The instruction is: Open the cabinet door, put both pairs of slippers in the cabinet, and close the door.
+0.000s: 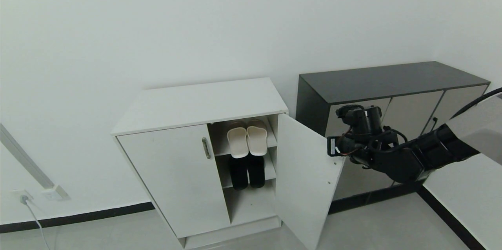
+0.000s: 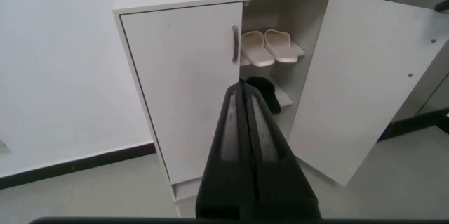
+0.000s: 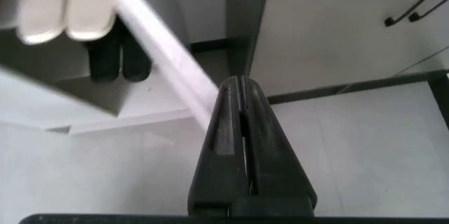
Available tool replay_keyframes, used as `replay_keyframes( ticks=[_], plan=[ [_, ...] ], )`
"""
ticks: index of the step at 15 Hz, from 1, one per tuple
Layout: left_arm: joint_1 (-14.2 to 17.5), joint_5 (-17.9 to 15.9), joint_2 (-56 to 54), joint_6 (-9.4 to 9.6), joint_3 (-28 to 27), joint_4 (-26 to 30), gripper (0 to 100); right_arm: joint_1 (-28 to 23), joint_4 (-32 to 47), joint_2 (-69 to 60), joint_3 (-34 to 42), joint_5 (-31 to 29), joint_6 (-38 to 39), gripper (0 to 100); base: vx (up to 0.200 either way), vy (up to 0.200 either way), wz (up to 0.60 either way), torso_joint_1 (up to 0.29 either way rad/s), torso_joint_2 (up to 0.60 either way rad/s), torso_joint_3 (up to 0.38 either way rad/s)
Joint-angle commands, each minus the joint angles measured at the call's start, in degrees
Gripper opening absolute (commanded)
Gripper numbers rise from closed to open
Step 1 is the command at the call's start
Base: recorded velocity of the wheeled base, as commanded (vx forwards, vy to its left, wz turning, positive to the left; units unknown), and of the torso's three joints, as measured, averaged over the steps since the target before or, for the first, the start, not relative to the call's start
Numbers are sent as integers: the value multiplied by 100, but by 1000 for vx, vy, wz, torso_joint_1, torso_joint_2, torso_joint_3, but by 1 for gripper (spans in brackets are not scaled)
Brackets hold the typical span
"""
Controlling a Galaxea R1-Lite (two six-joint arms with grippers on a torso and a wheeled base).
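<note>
The white cabinet (image 1: pixel 204 103) stands against the wall with its right door (image 1: pixel 306 175) swung open and its left door (image 2: pixel 182 83) closed. Inside, a white pair of slippers (image 1: pixel 247 140) lies on the upper shelf and a black pair (image 1: pixel 247 171) on the shelf below. My right gripper (image 1: pixel 336 148) is shut and empty, right at the open door's outer edge (image 3: pixel 161 48). In front of the cabinet my left gripper (image 2: pixel 243 90) hangs shut, holding nothing, level with the black slippers (image 2: pixel 263 90) and below the white ones (image 2: pixel 273 45).
A dark grey sideboard (image 1: pixel 392 81) stands to the right of the cabinet, just behind the open door and my right arm. A wall socket with a cable (image 1: pixel 23 197) is low on the left. Bare floor (image 1: pixel 372 226) lies in front.
</note>
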Motion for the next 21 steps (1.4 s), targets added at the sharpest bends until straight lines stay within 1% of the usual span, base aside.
replay_keyframes(
  ticks=[1, 4, 6, 8, 11, 14, 18, 21],
  plan=[
    [1, 0, 0, 2, 1, 0, 0, 413, 1, -326, 296, 5, -4, 0, 0, 0, 0, 0, 0, 0],
    [1, 0, 0, 2, 1, 0, 0, 932, -17, -616, 560, -4, 84, 0, 0, 0, 0, 0, 0, 0],
    [1, 0, 0, 2, 1, 0, 0, 1099, -60, -853, 745, 31, 155, 0, 0, 0, 0, 0, 0, 0],
    [1, 0, 0, 2, 1, 0, 0, 1161, -412, -1020, 1096, 330, 49, 0, 0, 0, 0, 0, 0, 0],
    [1, 0, 0, 2, 1, 0, 0, 1169, -869, -1047, 1377, 444, -206, 0, 0, 0, 0, 0, 0, 0],
    [1, 0, 0, 2, 1, 0, 0, 1213, -922, -1055, 1457, 594, -214, 0, 0, 0, 0, 0, 0, 0],
    [1, 0, 0, 2, 1, 0, 0, 1284, -931, -1055, 1501, 594, -214, 0, 0, 0, 600, 0, 2, 4],
    [1, 0, 0, 2, 1, 0, 0, 1292, -939, -1055, 1544, 708, -197, 0, 0, 0, 600, 9, 1, 2]
  ],
)
